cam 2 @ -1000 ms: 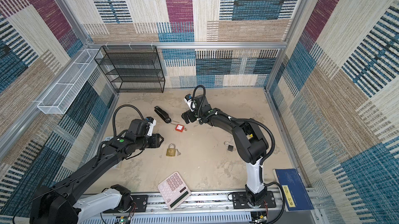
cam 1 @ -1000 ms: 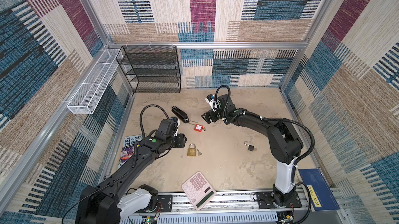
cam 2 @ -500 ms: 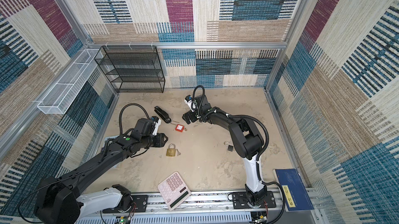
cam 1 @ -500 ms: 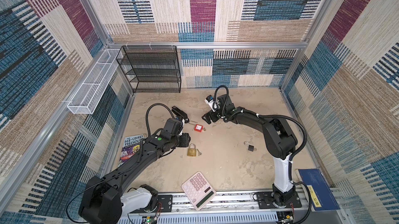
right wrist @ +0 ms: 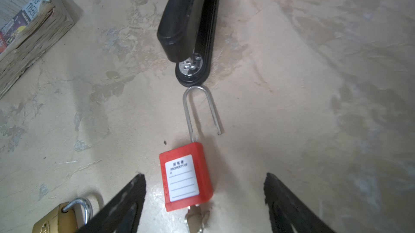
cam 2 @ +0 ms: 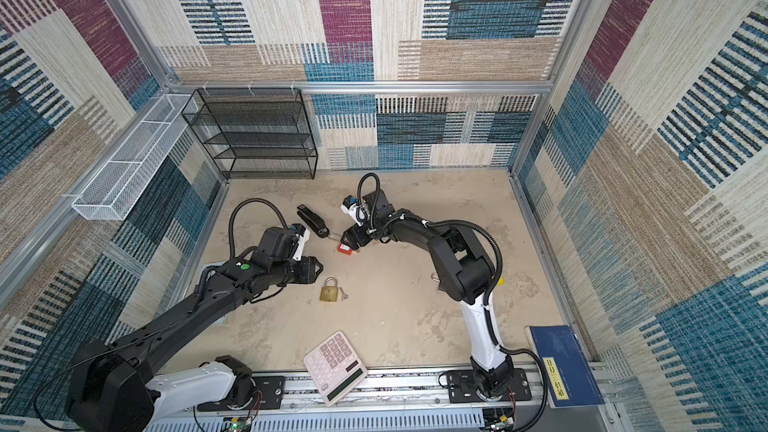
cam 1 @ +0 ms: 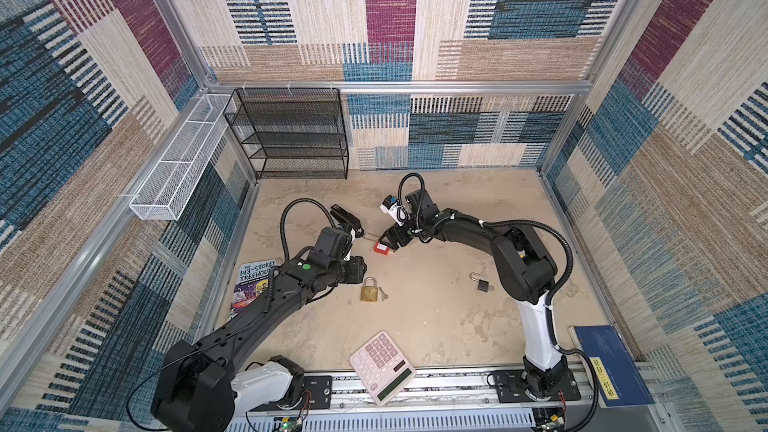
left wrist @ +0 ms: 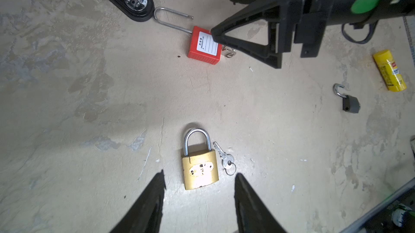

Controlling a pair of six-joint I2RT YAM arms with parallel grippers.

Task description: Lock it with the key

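Note:
A red padlock (right wrist: 185, 179) lies flat with its long shackle sprung open and a key (right wrist: 195, 217) in its base. My right gripper (right wrist: 204, 175) hangs low over it, open, one finger on each side of the body and touching nothing; both top views show this (cam 1: 388, 240). A brass padlock (left wrist: 199, 166) lies nearer the front with its shackle closed and a loose key (left wrist: 224, 157) beside it. My left gripper (left wrist: 199, 173) is open just short of it, its fingers level with the lock's base. A small dark padlock (left wrist: 349, 102) lies open to the right.
A black stapler (cam 1: 347, 217) touches the red padlock's shackle tip. A pink calculator (cam 1: 382, 365) sits at the front edge, a paperback (cam 1: 253, 284) under my left arm, a blue book (cam 1: 606, 367) front right, a yellow tube (left wrist: 389, 70) near the dark padlock. Black shelf (cam 1: 291, 134) stands at the back.
My right gripper has come down and forward over the red padlock and its jaws have narrowed a little. The left gripper has edged toward the brass padlock.

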